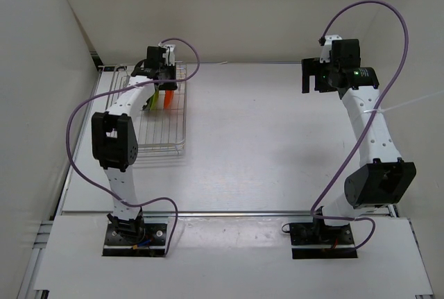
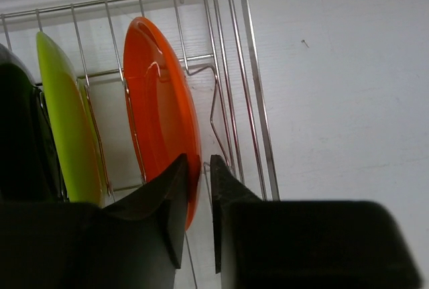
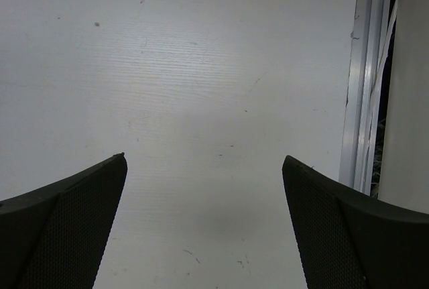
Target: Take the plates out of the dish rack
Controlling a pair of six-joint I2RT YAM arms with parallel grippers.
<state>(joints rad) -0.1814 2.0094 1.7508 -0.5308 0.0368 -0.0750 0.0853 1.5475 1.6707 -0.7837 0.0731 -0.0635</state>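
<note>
The dish rack (image 1: 166,143) stands at the far left of the table. In it, on edge, are an orange plate (image 2: 157,101), a lime green plate (image 2: 64,121) to its left and a black plate (image 2: 20,141) at the frame's edge. My left gripper (image 2: 198,158) reaches down over the rack (image 2: 256,108), its jaws drawn in narrow on either side of the orange plate's rim. From above, the left gripper (image 1: 161,80) covers the tops of the orange plate (image 1: 168,98) and the green plate (image 1: 152,100). My right gripper (image 3: 204,158) hangs open over bare table, far right (image 1: 310,77).
White walls close in the table at the left, back and right. A metal rail (image 3: 365,81) runs along the table's back edge, near the right gripper. Purple cables loop above both arms.
</note>
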